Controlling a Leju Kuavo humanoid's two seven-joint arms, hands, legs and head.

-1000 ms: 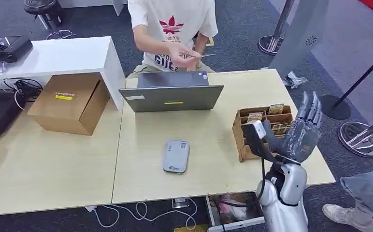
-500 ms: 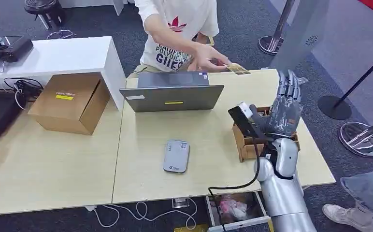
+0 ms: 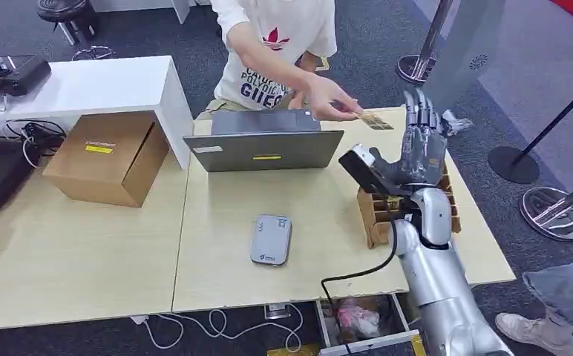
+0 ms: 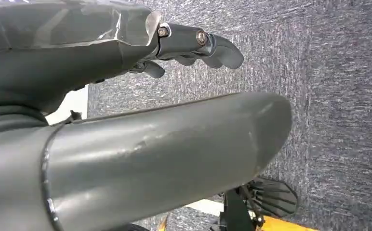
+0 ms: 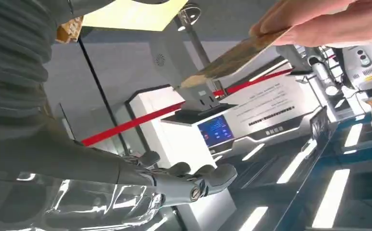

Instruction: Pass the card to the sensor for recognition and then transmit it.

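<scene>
Right hand [image 3: 416, 152] raised nearer the card [image 3: 375, 120], fingers [image 3: 419, 111] spread, empty, card's long axis pointing at it

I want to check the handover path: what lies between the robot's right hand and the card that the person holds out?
Nothing: in the head view only open air over the table separates the right hand from the card.
</scene>
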